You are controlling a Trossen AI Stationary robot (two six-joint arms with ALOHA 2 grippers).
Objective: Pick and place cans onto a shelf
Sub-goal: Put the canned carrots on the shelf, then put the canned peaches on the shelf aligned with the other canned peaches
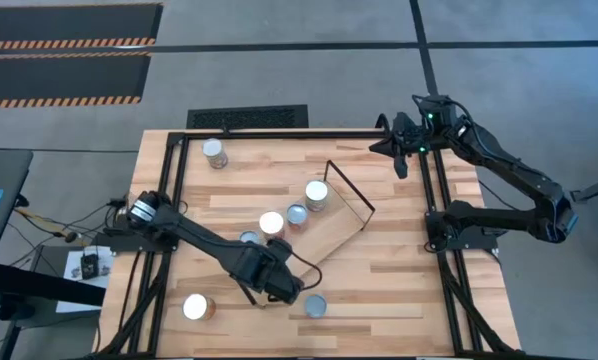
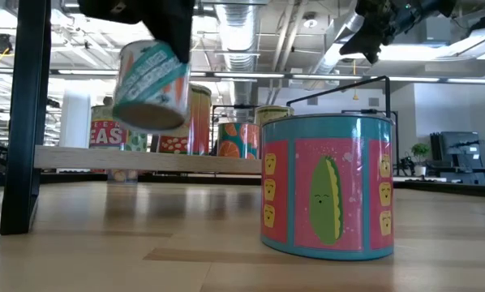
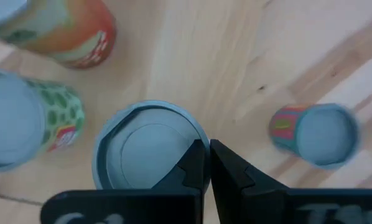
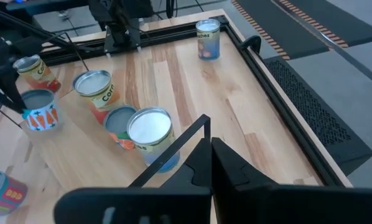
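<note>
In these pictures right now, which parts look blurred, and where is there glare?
Low view: the can hanging from the left arm is smeared by blur, while the corn can in front is sharp. Left wrist view: the pink can on the table is soft. High view: the white can tops are glared out. Right wrist view: the white-topped can is bright, detail washed.

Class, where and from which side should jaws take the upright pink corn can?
Probably from straight above, closing across the pink corn can on its round sides near the top: it stands upright, its top uncovered, with nothing touching it.
</note>
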